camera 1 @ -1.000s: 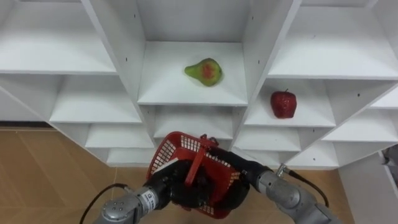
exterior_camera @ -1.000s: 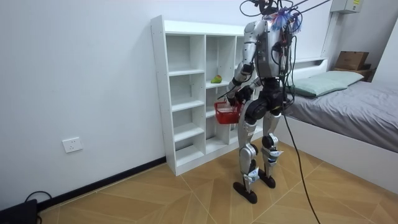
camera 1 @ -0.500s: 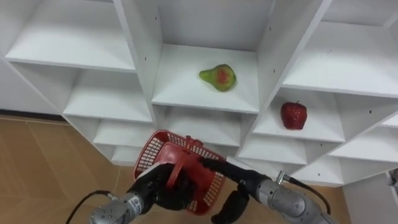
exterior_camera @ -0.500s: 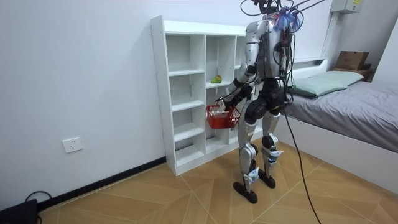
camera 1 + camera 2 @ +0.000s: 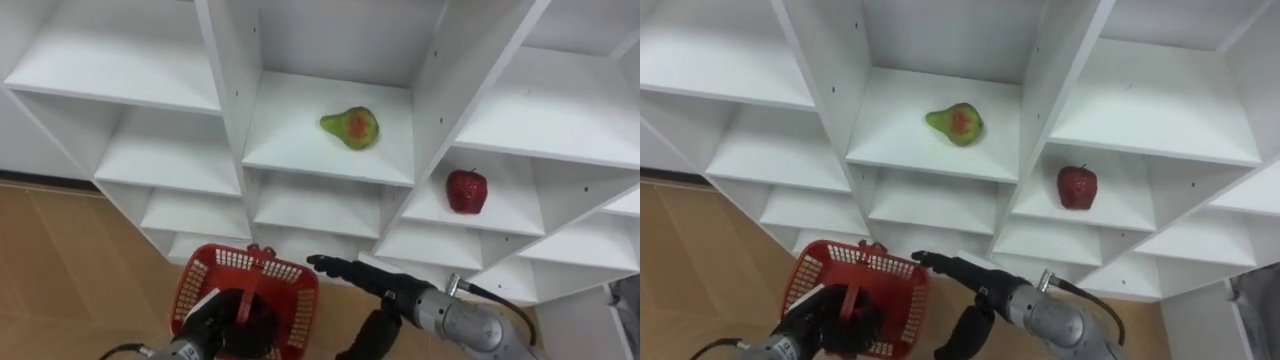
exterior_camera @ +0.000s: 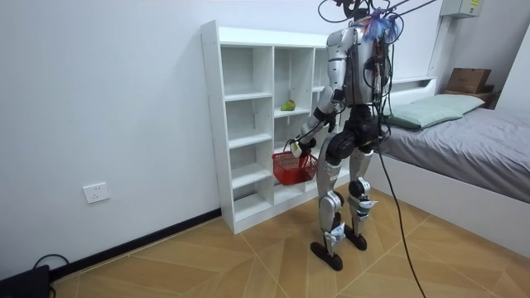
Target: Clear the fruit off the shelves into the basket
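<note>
Fruit sits on two shelves of the white closet [image 5: 228, 80]. A green pear [image 5: 350, 127] with a red blush lies on its side in the middle compartment. A red apple [image 5: 467, 191] stands upright in the compartment to its right, one level lower. Both rest on bare shelf boards, well apart, with an upright divider between them. The left hand [image 5: 228, 322] is low at the bottom left of the eye views. Its fingers are curled round the handle of a red mesh basket [image 5: 282, 272], which hangs in front of the closet's lowest shelves, above the wooden floor [image 5: 70, 260]. This hand hides much of the basket's inside, so what lies in it cannot be told. The right hand [image 5: 352, 271] reaches in from the lower right with its fingers stretched out straight, released and grasping nothing. Its fingertips point towards the robot's left, just beside the basket's right rim and below the shelf that carries the pear. In the room view the robot stands upright on both feet close in front of the closet, facing it, with the basket held low on the side towards the shelves. A bed [image 6: 472, 141] with grey covers stands behind the robot at the room view's right. A wall socket [image 6: 97, 192] sits low on the white wall [image 6: 99, 91] at the room view's left.
</note>
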{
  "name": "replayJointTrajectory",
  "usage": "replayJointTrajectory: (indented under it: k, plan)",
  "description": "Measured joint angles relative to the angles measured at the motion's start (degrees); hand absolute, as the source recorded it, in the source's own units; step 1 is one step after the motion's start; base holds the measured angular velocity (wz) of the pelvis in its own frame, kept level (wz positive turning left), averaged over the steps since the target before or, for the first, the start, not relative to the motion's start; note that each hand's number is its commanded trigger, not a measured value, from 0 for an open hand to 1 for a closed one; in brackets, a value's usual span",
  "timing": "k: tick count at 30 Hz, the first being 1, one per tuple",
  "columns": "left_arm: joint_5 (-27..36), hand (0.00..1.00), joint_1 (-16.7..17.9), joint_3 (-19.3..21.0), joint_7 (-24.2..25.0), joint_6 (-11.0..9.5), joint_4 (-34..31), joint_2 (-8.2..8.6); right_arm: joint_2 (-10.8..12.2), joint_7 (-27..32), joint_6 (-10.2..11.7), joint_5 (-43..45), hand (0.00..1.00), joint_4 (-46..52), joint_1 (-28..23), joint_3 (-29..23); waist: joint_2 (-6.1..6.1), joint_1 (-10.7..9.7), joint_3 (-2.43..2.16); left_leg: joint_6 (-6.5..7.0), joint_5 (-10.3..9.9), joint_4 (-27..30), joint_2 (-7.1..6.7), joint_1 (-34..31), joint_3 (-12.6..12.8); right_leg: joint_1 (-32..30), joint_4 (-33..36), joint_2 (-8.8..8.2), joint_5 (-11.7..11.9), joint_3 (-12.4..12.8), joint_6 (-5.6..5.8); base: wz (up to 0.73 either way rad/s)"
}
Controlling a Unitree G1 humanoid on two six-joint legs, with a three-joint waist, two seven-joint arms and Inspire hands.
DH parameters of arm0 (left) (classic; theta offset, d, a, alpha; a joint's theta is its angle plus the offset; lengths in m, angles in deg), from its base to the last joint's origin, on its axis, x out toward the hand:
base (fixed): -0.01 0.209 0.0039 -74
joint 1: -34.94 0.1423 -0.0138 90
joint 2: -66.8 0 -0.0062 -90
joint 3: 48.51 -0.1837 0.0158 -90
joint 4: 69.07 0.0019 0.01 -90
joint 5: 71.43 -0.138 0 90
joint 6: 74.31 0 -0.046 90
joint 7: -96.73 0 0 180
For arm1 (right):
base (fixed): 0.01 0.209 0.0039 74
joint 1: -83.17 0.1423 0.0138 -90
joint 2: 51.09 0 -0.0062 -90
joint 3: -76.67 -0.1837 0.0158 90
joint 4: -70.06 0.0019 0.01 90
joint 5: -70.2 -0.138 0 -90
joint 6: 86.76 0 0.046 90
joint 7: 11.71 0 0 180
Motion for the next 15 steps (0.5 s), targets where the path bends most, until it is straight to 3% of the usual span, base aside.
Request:
replayJointTrajectory:
  k: [15]
  plan:
    - [0.1, 1.00, 2.3, 3.7, -0.5, -0.1, 3.8, -0.27, 0.1, 1.2, 0.2, -1.5, 0.00, 16.5, -2.4, -5.1, 0.51, 0.1, 0.28, -0.03, 0.0, -0.8, 0.06, 1.2, 0.1, 1.0, -0.5, 0.22, 0.0, 0.4, -0.03, -0.01]
